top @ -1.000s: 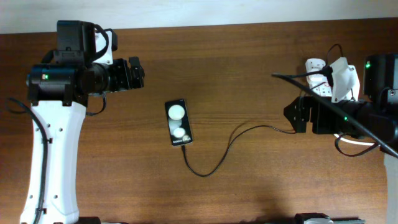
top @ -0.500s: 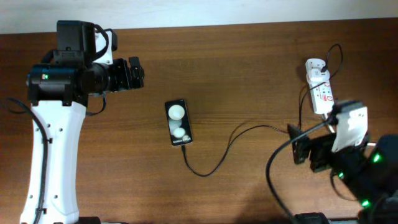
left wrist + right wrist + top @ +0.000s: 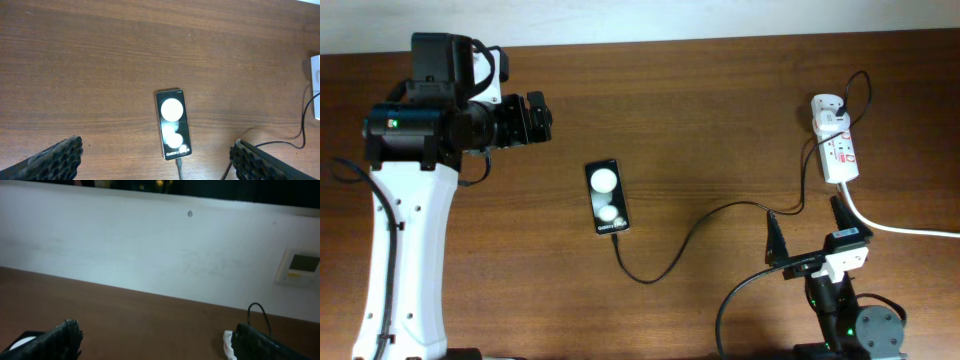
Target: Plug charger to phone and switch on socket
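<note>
The black phone point(image 3: 607, 197) lies flat mid-table, screen up; it also shows in the left wrist view point(image 3: 172, 124). The thin black charger cable point(image 3: 665, 270) meets the phone's text end point(image 3: 178, 165), curves right and rises to the white adapter point(image 3: 828, 106) on the white socket strip point(image 3: 840, 152). My left gripper point(image 3: 537, 117) is open and empty, hovering above and left of the phone point(image 3: 157, 150). My right gripper point(image 3: 807, 232) is open and empty near the front edge, below the socket. The right wrist view point(image 3: 155, 335) shows only an edge of the socket point(image 3: 228, 345).
The socket's thick white cord point(image 3: 900, 228) runs off the right edge of the table. A white wall point(image 3: 150, 250) stands behind the table's far edge. The left arm's white base point(image 3: 405, 260) stands at the left.
My right arm has lowered and turned and now points up the table. The left arm, phone and cable have not moved.
</note>
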`<move>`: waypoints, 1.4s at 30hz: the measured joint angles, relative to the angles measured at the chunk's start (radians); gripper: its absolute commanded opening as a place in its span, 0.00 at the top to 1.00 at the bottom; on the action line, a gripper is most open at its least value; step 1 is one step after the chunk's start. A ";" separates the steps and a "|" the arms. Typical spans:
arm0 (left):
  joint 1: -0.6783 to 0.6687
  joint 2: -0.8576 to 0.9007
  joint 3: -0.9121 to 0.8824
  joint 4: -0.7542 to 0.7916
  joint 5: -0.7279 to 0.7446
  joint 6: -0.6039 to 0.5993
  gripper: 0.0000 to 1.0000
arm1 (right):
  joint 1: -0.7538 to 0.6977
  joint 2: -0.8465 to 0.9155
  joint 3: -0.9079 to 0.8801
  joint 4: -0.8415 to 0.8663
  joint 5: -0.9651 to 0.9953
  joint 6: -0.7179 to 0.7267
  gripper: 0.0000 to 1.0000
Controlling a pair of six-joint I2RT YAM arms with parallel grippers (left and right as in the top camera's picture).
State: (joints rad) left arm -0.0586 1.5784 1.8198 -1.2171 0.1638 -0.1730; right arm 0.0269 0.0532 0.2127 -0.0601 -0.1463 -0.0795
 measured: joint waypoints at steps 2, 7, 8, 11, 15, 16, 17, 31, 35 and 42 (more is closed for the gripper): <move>0.000 0.000 0.000 0.000 0.000 0.000 0.01 | 0.000 -0.016 -0.032 0.013 0.000 0.001 0.01; 0.000 0.000 0.000 0.000 0.000 0.000 0.01 | 0.000 -0.035 -0.103 0.096 0.000 0.000 0.01; 0.000 0.000 0.000 0.000 0.000 0.000 0.01 | 0.000 -0.037 -0.115 0.106 0.000 0.000 0.01; 0.000 0.000 0.000 0.000 0.000 0.000 0.01 | 0.000 -0.037 -0.154 0.142 0.000 0.000 0.01; 0.000 0.000 0.000 0.000 0.000 0.000 0.01 | 0.000 -0.037 -0.200 0.140 -0.001 0.001 0.01; 0.000 0.000 0.000 0.000 0.000 0.000 0.01 | 0.000 -0.037 -0.200 0.137 0.000 0.001 0.01; 0.000 0.000 0.000 0.000 0.000 0.000 0.01 | 0.000 -0.038 -0.200 0.129 -0.001 0.000 0.01; 0.000 0.000 0.000 0.001 0.000 0.000 0.01 | 0.000 -0.039 -0.202 0.001 -0.013 0.005 0.01; 0.000 0.000 0.000 0.000 0.000 0.000 0.01 | 0.000 -0.039 -0.202 0.001 -0.013 0.005 0.01; 0.000 0.000 0.000 -0.057 0.000 0.000 0.01 | 0.000 -0.039 -0.202 0.001 -0.013 0.005 0.01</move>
State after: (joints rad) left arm -0.0586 1.5784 1.8198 -1.2739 0.1638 -0.1734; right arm 0.0269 0.0147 0.0105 -0.0593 -0.1589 -0.0742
